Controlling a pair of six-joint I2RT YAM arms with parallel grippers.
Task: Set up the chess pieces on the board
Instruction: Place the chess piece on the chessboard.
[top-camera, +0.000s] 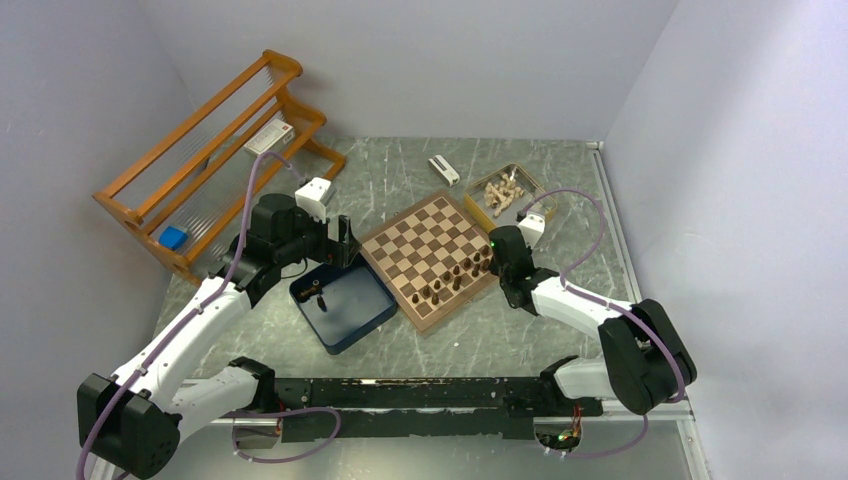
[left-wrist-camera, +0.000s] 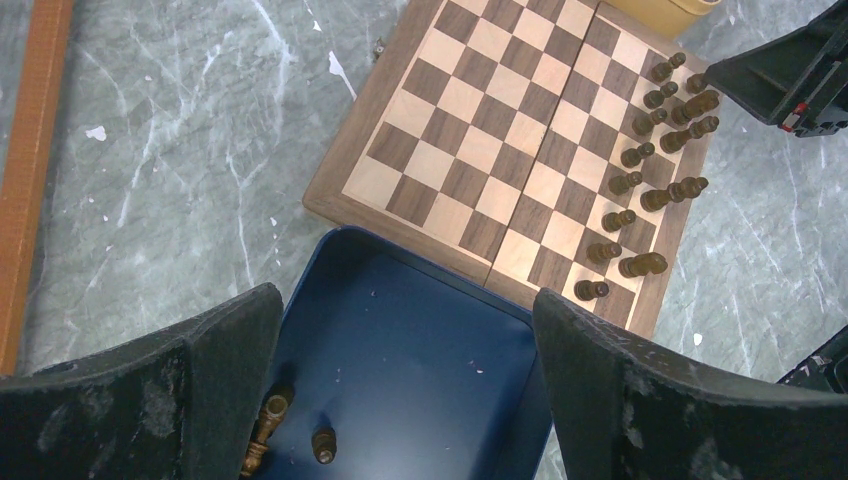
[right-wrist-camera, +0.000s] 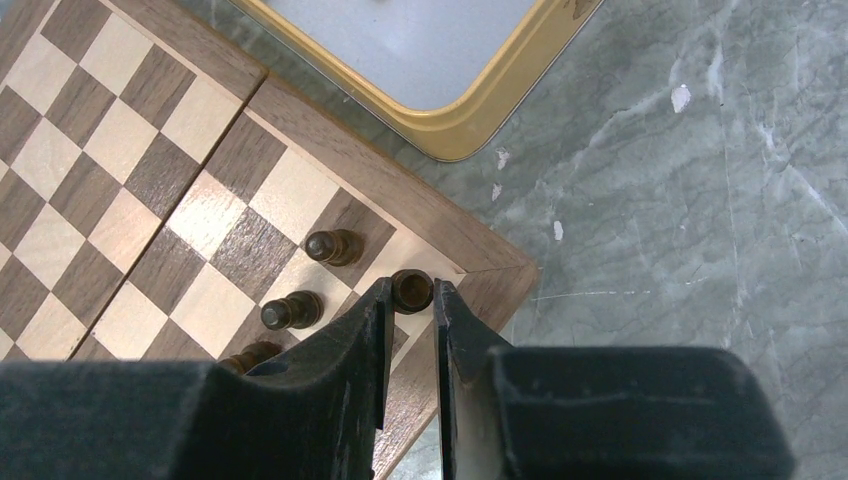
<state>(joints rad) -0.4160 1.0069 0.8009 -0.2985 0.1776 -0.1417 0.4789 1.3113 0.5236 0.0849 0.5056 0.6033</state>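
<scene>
The board (top-camera: 425, 243) lies in the middle of the table, with several dark brown chess pieces (top-camera: 455, 278) standing in two rows along its near right edge; they also show in the left wrist view (left-wrist-camera: 650, 150). My right gripper (right-wrist-camera: 411, 300) is shut on a dark chess piece (right-wrist-camera: 412, 288) that stands on the light corner square of the board (right-wrist-camera: 150, 180). My left gripper (left-wrist-camera: 405, 320) is wide open and empty above the dark blue box (left-wrist-camera: 430, 360). Three dark pieces are in the box, one lying down (left-wrist-camera: 262, 432) and two beside it (left-wrist-camera: 323, 445).
A gold-rimmed tray (top-camera: 530, 185) with pale beige pieces stands just behind the board's right corner, close to my right gripper (top-camera: 493, 265). A wooden rack (top-camera: 215, 150) is at the back left. A small white box (top-camera: 444, 170) lies behind the board.
</scene>
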